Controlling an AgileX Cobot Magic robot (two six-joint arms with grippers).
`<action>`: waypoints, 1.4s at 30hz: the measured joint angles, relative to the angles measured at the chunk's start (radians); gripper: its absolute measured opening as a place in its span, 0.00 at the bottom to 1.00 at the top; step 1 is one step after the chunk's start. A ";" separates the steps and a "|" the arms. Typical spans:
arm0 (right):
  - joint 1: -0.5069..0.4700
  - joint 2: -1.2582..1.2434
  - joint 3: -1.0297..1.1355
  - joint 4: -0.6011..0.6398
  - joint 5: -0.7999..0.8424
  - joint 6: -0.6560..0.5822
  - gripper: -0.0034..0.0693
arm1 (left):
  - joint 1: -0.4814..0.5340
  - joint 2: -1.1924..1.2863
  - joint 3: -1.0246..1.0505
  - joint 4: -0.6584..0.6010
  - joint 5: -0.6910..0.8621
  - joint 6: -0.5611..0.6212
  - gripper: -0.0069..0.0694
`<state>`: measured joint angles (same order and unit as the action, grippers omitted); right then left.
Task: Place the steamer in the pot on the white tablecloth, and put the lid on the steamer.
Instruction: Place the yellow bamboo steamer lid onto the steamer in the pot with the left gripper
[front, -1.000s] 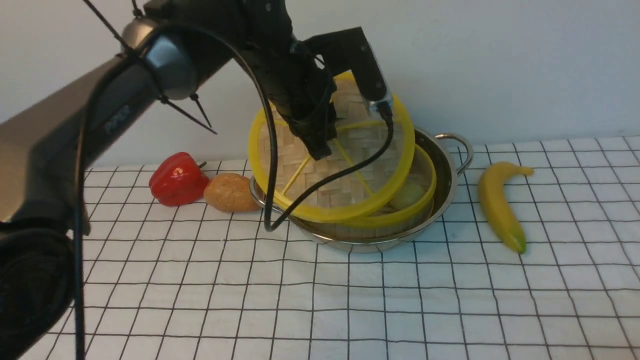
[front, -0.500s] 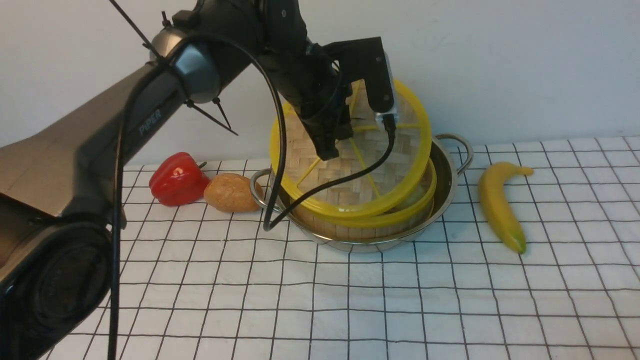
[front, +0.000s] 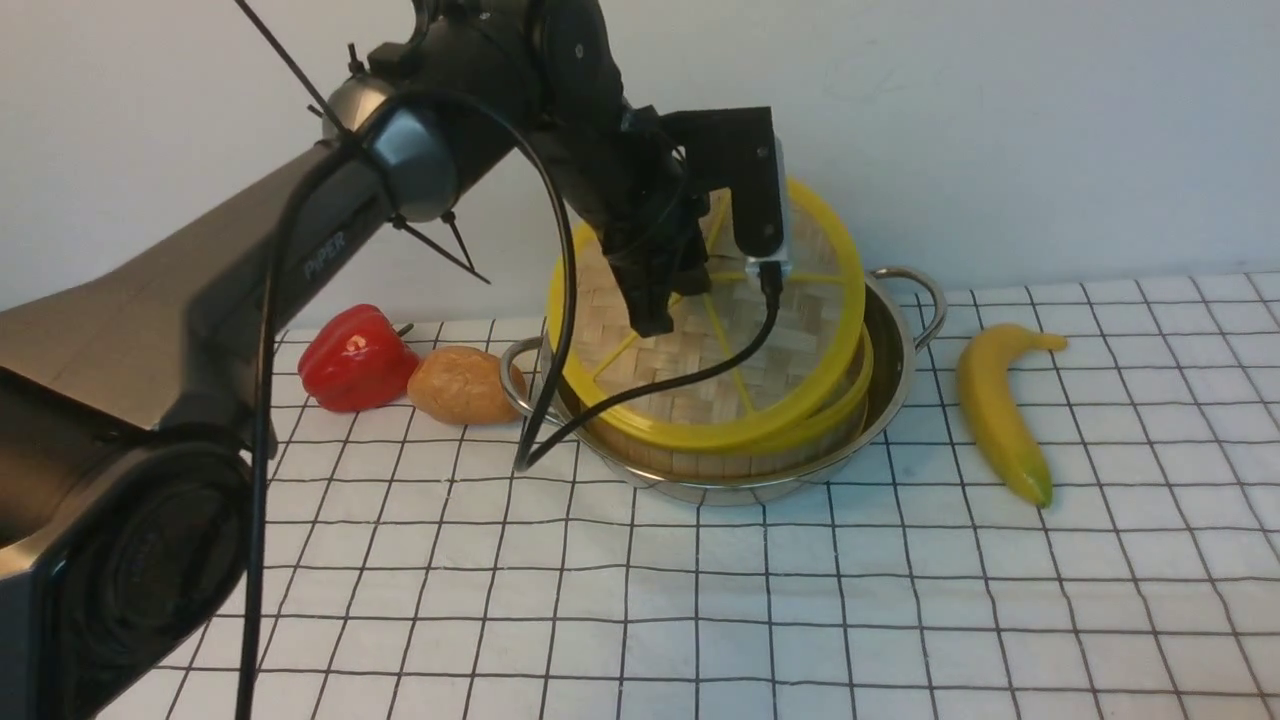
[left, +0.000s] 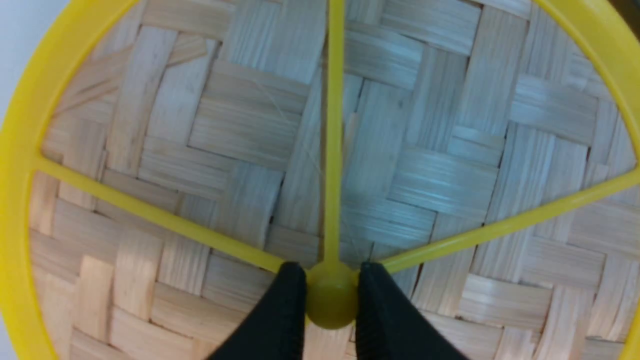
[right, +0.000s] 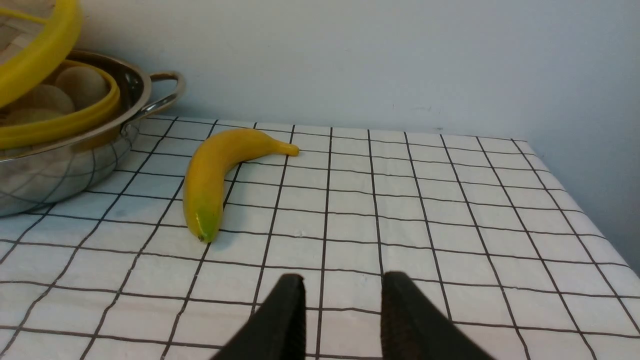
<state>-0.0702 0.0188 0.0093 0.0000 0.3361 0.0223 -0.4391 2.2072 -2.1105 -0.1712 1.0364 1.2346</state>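
Woven bamboo strips, pale and flat, fill the round lid. Thin yellow spokes cross them, running from a thick, smooth yellow rim to a small round knob at the centre. The left jaws are closed tight on that knob, with one black ribbed finger pressed to each side of it, so the lid hangs from the grip by its middle.

The lid is tilted. Its edge at 6 o'clock is down at the steamer's rim and its edge at 12 o'clock is raised toward the wall. Whether the low edge touches the rim I cannot tell.

The steamer is a round basket with upright bamboo slats under a yellow rim, and pale round buns lie in it. It sits inside the pot, a wide, shallow, shiny steel pan with looped handles at 3 and 9 o'clock. The pot stands on the white tablecloth, a soft cloth with a thin black grid that covers the bench.

From the pot, a smooth curved yellow banana lies at 3 o'clock. A rough brown potato lies just beside it at 9 o'clock, and a glossy red pepper lies beyond that.

The right jaws stand part-way apart and hold nothing. They are over bare cloth, well apart from the pot.
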 joint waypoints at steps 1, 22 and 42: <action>0.000 0.000 0.000 0.000 0.000 0.000 0.38 | 0.000 0.006 0.000 -0.012 -0.005 0.017 0.25; 0.000 0.000 0.000 0.000 0.000 0.000 0.38 | 0.000 0.070 0.000 -0.056 -0.110 0.273 0.25; 0.000 0.000 0.000 0.000 0.000 -0.001 0.38 | 0.005 0.114 0.000 -0.076 -0.187 0.372 0.26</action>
<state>-0.0702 0.0188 0.0093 0.0000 0.3361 0.0214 -0.4337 2.3217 -2.1105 -0.2468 0.8490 1.6071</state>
